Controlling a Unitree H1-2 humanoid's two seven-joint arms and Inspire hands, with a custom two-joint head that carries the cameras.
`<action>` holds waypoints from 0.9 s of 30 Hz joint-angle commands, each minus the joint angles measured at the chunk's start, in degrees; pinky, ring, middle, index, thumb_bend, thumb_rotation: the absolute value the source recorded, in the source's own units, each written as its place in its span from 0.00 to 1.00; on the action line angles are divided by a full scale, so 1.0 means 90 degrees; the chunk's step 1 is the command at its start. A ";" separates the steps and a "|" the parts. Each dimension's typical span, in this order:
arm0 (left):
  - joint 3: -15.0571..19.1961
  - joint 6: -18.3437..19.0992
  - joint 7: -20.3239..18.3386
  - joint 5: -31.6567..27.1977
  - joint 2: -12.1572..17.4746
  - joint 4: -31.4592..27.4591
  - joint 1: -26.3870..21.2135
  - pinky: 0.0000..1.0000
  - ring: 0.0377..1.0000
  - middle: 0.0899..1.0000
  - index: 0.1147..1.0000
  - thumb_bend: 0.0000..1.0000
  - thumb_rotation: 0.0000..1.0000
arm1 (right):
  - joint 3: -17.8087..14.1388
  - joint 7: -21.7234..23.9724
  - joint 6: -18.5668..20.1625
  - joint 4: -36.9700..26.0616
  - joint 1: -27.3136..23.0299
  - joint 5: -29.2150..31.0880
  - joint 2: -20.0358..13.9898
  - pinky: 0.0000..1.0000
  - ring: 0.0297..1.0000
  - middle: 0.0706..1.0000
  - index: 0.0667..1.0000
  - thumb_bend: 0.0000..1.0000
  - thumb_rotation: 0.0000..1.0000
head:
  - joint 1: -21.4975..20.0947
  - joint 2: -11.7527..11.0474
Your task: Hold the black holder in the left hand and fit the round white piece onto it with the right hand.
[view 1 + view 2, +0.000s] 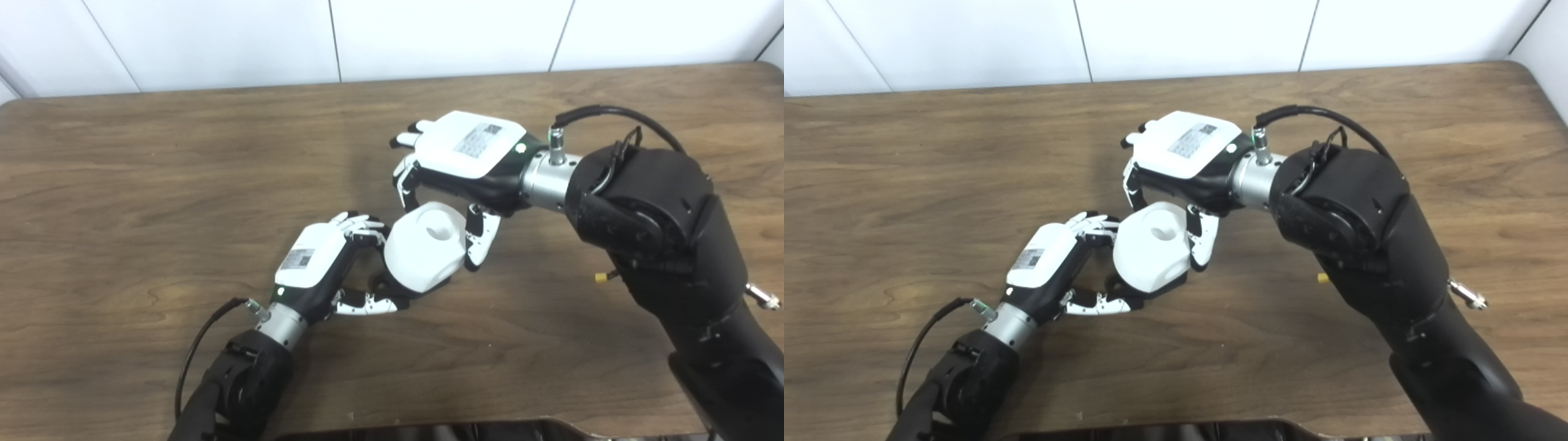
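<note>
- The round white piece (424, 246) sits between the two hands, over the wooden table (153, 184); the right hand (468, 160) arches over it from above, fingers curled down one side and thumb down the other, closed on it.
- The left hand (318, 264) lies just below and beside the piece, fingers bent toward its near edge and thumb stretched under it; a little black shows at the fingertips and beneath the piece, likely the black holder (386, 286); the hand appears closed on it, though most of it is hidden.
- Judged from this, both parts are in hand and brought together; whether the piece is seated or only resting on the holder cannot be told; pressing home and letting go seem to remain.
- The piece is smooth, matt white plastic, a rounded, faceted body with a round recess in its upper face; the holder looks dark and dull; the table is brown wood grain, flat.
</note>
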 commanded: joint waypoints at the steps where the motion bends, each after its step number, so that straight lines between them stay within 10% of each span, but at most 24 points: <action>1: 0.0036 0.0350 -0.0272 0.0121 0.0167 0.0313 0.0184 0.92 0.84 0.75 0.42 0.52 0.06 | -0.0111 -0.0121 0.0006 -0.0122 -0.0343 0.0000 -0.0006 1.00 0.97 0.77 0.45 0.53 0.14 | 0.0006 0.0006; 27: 0.0022 0.0336 -0.0284 0.0110 0.0161 0.0266 0.0194 0.92 0.84 0.75 0.42 0.52 0.06 | 0.0006 -0.0230 -0.0016 0.0040 -0.0024 -0.0107 0.0067 1.00 0.95 0.80 0.45 0.52 0.13 | 0.0030 0.0055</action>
